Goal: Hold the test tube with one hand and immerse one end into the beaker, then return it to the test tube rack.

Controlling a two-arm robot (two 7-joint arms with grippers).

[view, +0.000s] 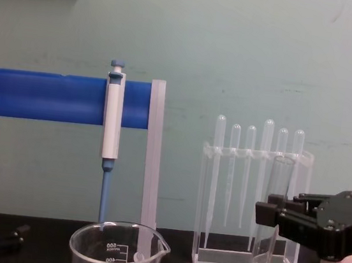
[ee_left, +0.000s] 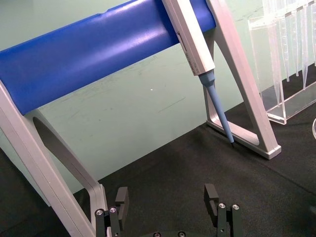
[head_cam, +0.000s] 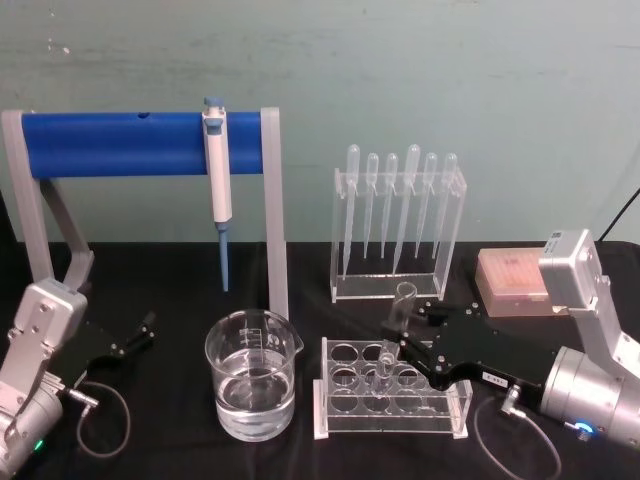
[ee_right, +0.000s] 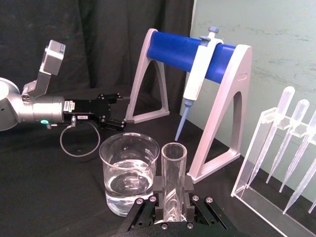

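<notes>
While the black cloth table [head_cam: 160,260] sits against a pale green wall [head_cam: 400,70], the right gripper [head_cam: 400,352] pinches the test tube [head_cam: 397,320] in the clear rack [head_cam: 345,425], beside the beaker [head_cam: 252,388].

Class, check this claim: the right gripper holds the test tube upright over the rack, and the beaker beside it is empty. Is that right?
One part is wrong. The beaker is not empty: it holds clear liquid, as the head view and right wrist view show. The rest stands: the right gripper holds the test tube about upright over the rack.
</notes>
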